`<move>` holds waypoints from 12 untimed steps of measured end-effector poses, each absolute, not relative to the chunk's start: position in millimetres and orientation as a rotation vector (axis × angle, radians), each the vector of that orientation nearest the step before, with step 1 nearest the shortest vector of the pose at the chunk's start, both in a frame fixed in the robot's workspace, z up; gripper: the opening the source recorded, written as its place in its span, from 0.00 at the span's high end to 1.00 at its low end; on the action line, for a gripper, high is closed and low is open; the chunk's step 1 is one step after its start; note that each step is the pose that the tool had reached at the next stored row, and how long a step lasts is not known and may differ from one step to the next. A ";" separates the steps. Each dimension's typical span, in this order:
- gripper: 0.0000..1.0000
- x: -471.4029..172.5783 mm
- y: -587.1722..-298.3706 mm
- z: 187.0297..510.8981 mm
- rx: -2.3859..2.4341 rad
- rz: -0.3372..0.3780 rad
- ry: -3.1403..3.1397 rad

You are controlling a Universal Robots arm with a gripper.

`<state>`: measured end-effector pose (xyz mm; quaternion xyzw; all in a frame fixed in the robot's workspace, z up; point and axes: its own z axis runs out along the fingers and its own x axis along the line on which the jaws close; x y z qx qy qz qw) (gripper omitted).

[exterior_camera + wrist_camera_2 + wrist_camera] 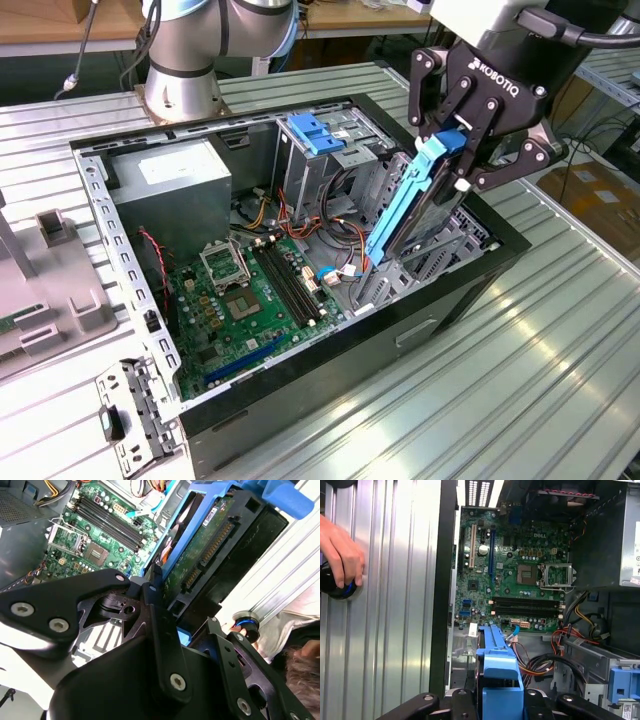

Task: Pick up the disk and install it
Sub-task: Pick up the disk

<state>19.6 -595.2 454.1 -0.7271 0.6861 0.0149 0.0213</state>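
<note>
Computer case (400, 338) on ribbed table (565, 345)

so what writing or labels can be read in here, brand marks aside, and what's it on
White lettering on the body of the black gripper: a brand mark only.
White sticker on the grey boxy power supply: too small to read.
Small white label on the silver-grey disk with blue side rails: too small to read.
White print on the green motherboard: too small to read.

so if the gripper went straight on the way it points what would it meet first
Likely the metal drive bay: the disk held in the gripper slants down toward it, lower end leading. Depth is unclear.
</note>
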 end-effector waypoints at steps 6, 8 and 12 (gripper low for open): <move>0.64 21.4 -595.3 454.1 -2.254 0.046 2.127; 0.64 21.7 -595.3 454.1 -2.254 0.046 2.127; 0.64 22.4 -595.3 454.0 -2.254 0.046 2.127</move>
